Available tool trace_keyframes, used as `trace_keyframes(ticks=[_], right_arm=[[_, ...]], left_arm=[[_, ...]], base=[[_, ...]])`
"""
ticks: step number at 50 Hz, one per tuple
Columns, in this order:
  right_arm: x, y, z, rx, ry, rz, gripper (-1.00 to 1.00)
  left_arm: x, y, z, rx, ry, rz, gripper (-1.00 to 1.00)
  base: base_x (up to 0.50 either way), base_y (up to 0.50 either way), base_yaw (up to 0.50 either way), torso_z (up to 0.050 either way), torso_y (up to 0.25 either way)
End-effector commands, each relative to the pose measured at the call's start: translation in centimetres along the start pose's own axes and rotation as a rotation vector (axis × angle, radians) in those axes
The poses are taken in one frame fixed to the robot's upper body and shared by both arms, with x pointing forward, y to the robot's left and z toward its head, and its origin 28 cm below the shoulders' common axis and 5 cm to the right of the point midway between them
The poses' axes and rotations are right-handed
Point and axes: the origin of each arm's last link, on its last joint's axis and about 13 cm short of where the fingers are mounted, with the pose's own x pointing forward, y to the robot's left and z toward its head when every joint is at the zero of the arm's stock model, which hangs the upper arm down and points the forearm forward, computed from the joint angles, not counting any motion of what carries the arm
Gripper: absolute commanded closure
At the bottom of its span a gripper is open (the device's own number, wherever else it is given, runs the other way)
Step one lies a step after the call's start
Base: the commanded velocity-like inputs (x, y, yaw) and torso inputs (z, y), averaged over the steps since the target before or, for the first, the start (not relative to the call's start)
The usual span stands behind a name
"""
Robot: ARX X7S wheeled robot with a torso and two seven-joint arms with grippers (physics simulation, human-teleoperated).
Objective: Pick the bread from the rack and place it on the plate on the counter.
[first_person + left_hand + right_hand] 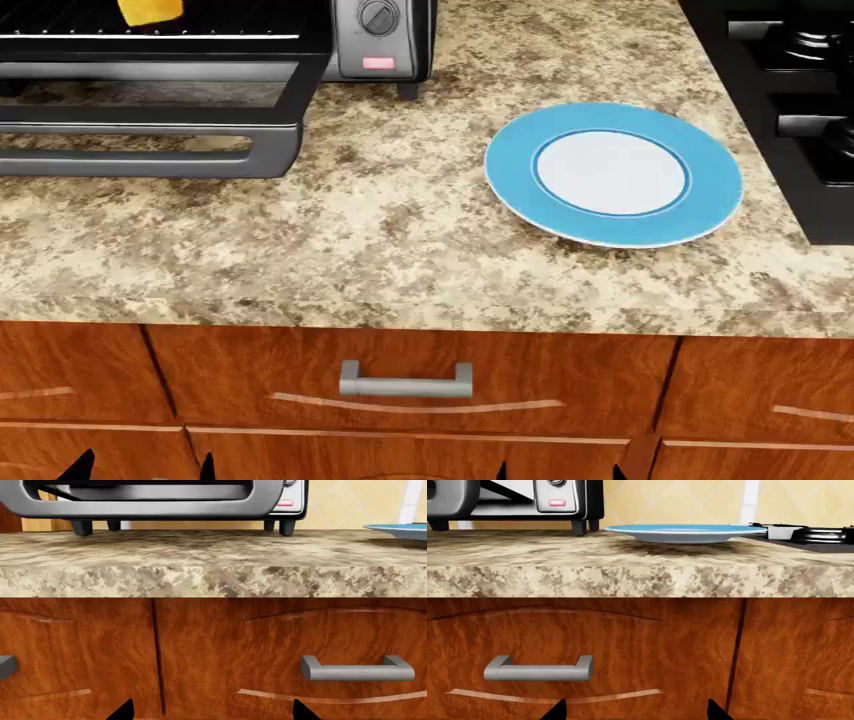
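- Left wrist view: the toaster oven is seen standing on the counter, its open door filling the near part of the cavity; the bread and rack are not shown here. An edge of the plate is visible at the far right. The left gripper is held low in front of the drawers, below the counter edge. Only two dark fingertips are shown, set well apart, with nothing between them.
- Head view: the bread is seen at the far left, lying on the rack inside the oven, cut off by the frame's top. The plate lies to the right on the counter, well apart from the oven, with the stovetop beyond it. Both arms are judged parked low; only their tips are visible at the near edge.
- Right wrist view: the plate is seen edge-on; the right gripper faces a drawer handle, spread wide and empty.
- Handling judgement: the loaf is expected to be light, soft and crushable; a gentle grip across its sides is advised, not on its split top.
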Motion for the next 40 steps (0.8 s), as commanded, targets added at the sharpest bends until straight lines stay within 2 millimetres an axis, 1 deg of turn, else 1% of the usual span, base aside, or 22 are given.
trace_keyframes(ticks=[1, 7, 8, 13, 18, 20, 22, 26, 29, 33, 37, 40], right_arm=[[-0.2, -0.1, 0.2, 0.000, 0.000, -0.005, -1.00], [-0.3, 0.2, 0.0, -0.021, 0.012, 0.006, -1.00], [-0.3, 0.2, -0.1, -0.022, 0.015, 0.007, -1.00], [-0.3, 0.2, -0.2, -0.015, 0.016, 0.013, -1.00], [-0.4, 0.3, -0.1, -0.025, 0.019, 0.022, -1.00], [-0.4, 0.3, 0.0, -0.027, 0.016, 0.027, -1.00], [-0.4, 0.2, 0.4, -0.014, 0.001, 0.028, -1.00], [-0.6, 0.1, 1.3, -0.027, -0.025, 0.033, -1.00], [-0.6, 0.1, 2.0, -0.058, -0.038, 0.027, -1.00], [-0.6, 0.1, 2.5, -0.073, -0.040, 0.025, -1.00], [-0.5, 0.2, 2.7, -0.086, -0.036, 0.029, -1.00], [-0.6, 0.2, 3.4, -0.103, -0.040, 0.027, -1.00]], left_arm=[[-0.1, 0.1, 0.1, 0.000, -0.003, 0.005, -1.00], [-0.2, 0.1, 0.0, 0.016, 0.004, 0.008, -1.00], [-0.2, 0.2, 0.0, 0.052, 0.006, 0.028, -1.00], [-0.2, 0.3, 0.0, 0.025, 0.024, 0.035, -1.00], [-0.4, 0.5, 0.4, 0.011, -0.025, 0.036, -1.00], [-0.6, 0.5, 0.8, 0.042, -0.061, 0.009, -1.00], [-0.8, 0.5, 1.1, 0.040, -0.068, 0.011, -1.00], [-1.0, 0.5, 1.8, 0.096, -0.081, 0.006, -1.00], [-1.4, 0.4, 2.4, 0.111, -0.085, -0.018, -1.00], [-1.7, 0.4, 3.1, 0.110, -0.083, -0.040, -1.00], [-1.9, 0.6, 4.4, 0.127, -0.080, -0.049, -1.00], [-1.9, 0.7, 5.0, 0.133, -0.076, -0.060, -1.00]], base=[[0.00, 0.00, 0.00, 0.000, 0.000], [0.00, 0.00, 0.00, 0.000, 0.000], [0.00, 0.00, 0.00, 0.000, 0.000], [0.00, 0.00, 0.00, 0.000, 0.000], [0.00, 0.00, 0.00, 0.000, 0.000], [0.00, 0.00, 0.00, 0.000, 0.000], [0.00, 0.00, 0.00, 0.049, 0.053], [0.00, 0.00, 0.00, 0.049, 0.053], [0.00, 0.00, 0.00, 0.048, 0.054], [0.00, 0.00, 0.00, 0.049, 0.053], [0.00, 0.00, 0.00, 0.049, 0.055], [0.00, 0.00, 0.00, 0.049, 0.055]])
